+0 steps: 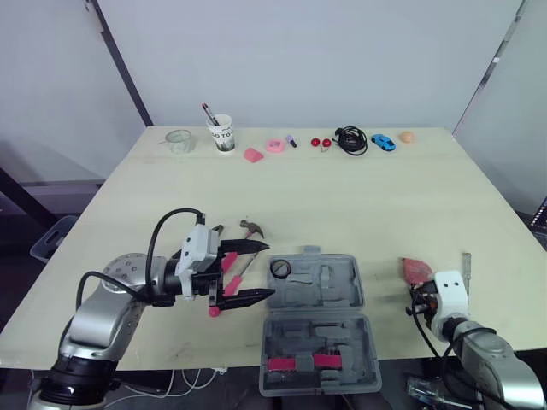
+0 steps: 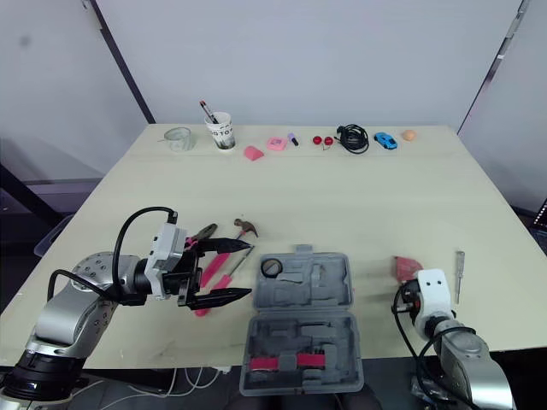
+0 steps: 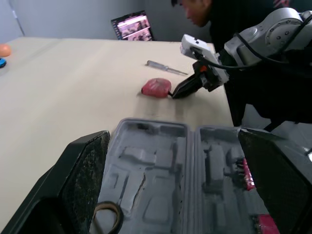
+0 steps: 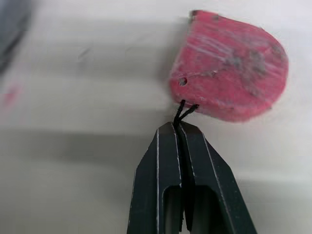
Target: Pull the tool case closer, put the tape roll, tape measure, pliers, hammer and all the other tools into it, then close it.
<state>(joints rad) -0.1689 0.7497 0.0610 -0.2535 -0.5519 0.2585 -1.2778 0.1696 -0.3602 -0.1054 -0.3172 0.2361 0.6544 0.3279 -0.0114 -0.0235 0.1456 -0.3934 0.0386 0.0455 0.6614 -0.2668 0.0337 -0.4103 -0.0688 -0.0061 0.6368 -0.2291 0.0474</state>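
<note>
Across the room: beige table (image 1: 342,205), white walls; paper cup (image 1: 223,134) and toy car (image 1: 383,142) along the far edge.
Tool case (image 1: 329,286): open flat at the near edge; tape roll (image 1: 280,269) in the far half, pink-handled tools (image 1: 295,363) in the near half.
Left gripper (image 2: 249,270): spread wide, just left of the case.
Right gripper (image 4: 180,127): pressed together on the tape measure (image 4: 229,68) cord (image 4: 183,109), right of the case.
Partly covered: pliers (image 2: 203,232) and hammer (image 1: 251,228) handles, under the left gripper.

Printed letters on the paper cup.
</note>
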